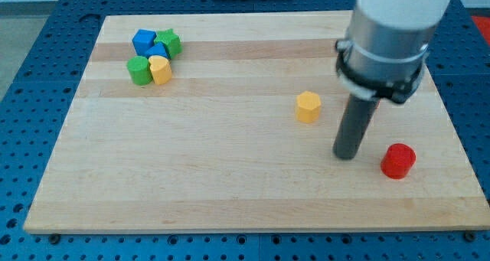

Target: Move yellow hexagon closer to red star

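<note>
A yellow hexagon block [308, 106] sits on the wooden board right of centre. A red block [398, 161], a cylinder, sits near the board's lower right. My tip [345, 155] rests on the board between them, below and to the right of the yellow hexagon and to the left of the red block, touching neither. The arm's grey body rises from the rod to the view's top right.
A cluster sits at the board's upper left: a blue block [143, 40], a green star-like block [168, 43], a green round block [138, 70] and a second yellow block [160, 69]. The wooden board [191, 177] lies on a blue perforated table.
</note>
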{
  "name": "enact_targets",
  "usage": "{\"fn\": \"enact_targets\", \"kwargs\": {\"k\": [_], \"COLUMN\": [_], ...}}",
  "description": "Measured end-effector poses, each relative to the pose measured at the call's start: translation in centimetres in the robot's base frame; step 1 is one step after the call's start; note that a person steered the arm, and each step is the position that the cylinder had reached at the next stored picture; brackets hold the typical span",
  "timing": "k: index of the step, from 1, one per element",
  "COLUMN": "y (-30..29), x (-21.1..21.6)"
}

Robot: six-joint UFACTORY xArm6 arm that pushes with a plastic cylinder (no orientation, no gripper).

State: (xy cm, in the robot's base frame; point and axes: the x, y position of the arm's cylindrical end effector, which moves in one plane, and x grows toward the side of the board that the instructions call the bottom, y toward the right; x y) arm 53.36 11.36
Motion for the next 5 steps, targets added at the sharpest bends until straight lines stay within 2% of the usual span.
{"fn": "enact_targets", "kwargs": {"k": [1, 2, 5], "y": [-2.1, -4.0, -7.8], "x": [-0.2, -5.6, -5.4]}}
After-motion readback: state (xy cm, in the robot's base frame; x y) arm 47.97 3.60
